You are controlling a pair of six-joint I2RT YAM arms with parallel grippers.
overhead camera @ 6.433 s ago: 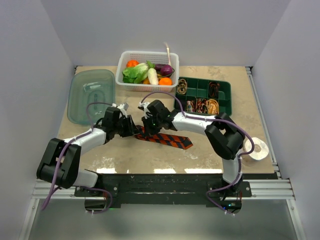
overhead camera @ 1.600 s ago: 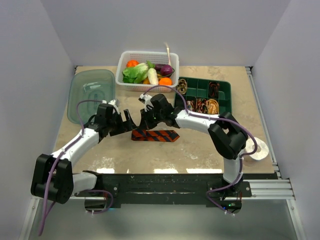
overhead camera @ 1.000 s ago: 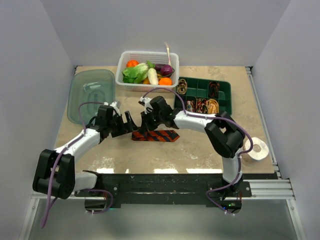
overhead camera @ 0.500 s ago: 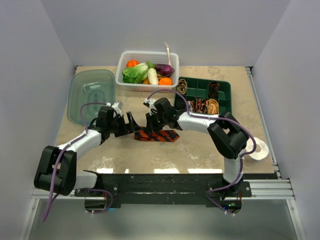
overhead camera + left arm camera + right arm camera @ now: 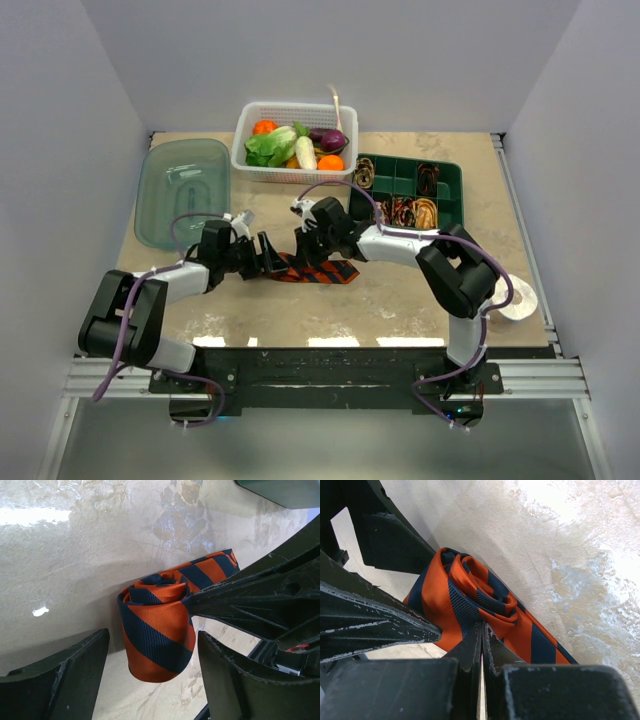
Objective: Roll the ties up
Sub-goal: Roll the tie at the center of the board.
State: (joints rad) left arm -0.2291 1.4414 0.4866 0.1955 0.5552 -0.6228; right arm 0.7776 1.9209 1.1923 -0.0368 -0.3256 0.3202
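Spread left end effector (image 5: 152, 676), tightly closed right end effector (image 5: 482, 642)

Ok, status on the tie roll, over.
Left gripper open, straddling the rolled end of the orange-and-black striped fabric necktie. Right gripper shut, tips at the roll's core. Tail flat on beige tabletop. Green compartment tray apart, nothing blocking.

1 tie (image 5: 318, 270) on the table (image 5: 400, 300)
Behind it a basket (image 5: 240, 140), lid (image 5: 180, 190) left, tray (image 5: 405, 180) behind-right (coiled ties (image 5: 425, 212) inside), tape roll (image 5: 518, 297) far right.
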